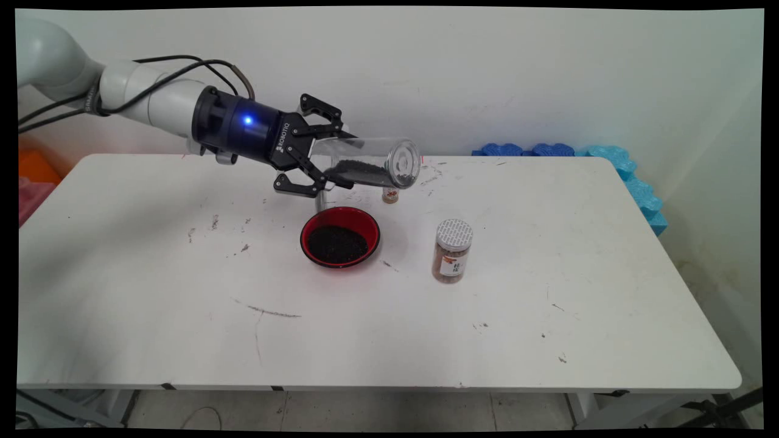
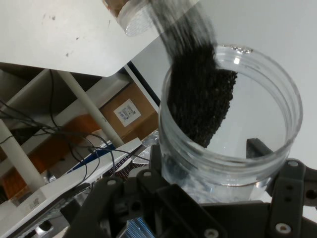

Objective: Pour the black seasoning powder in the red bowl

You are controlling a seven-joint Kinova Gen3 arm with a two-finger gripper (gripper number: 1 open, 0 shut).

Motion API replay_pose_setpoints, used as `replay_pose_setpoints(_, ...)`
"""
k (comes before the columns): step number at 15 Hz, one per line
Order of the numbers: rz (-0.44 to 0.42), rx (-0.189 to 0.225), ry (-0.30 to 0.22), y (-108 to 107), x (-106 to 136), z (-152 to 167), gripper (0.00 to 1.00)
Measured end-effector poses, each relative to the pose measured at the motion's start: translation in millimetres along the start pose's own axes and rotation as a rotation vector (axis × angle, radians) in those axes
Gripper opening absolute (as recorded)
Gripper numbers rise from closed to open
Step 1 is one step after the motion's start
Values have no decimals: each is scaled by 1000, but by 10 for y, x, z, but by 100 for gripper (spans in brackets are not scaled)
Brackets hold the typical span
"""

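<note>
Clear jar (image 1: 365,165): held on its side above the surface (image 1: 152,292), open mouth pointing back toward the arm, up behind the red bowl (image 1: 340,236); dark granules lie along its lower wall.
End effector (image 1: 331,163): fingers clamped on the clear jar near its mouth; the hand view shows the jar seated between them (image 2: 225,163).
Granules: a dark heap already sits in the red bowl; a good share remains in the jar. In the hand view a blurred dark streak runs past the rim.
Progress: bowl partly filled, jar not empty.
Nearby: a capped spice jar (image 1: 453,250) stands right of the bowl; a small bottle (image 1: 390,194) stands behind it, below the jar's base.
Obstructions: none between jar and bowl.
Surface: scuffed, with scattered specks.
</note>
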Motion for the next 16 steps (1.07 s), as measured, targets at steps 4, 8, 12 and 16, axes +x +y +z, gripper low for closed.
replay_pose_setpoints(4,2,0,1,2,5,-1,0)
replay_pose_setpoints(8,15,3,4,7,18,-3,0)
replay_pose_setpoints(12,62,8,12,25,42,-3,0)
replay_pose_setpoints(16,132,19,17,41,59,4,0)
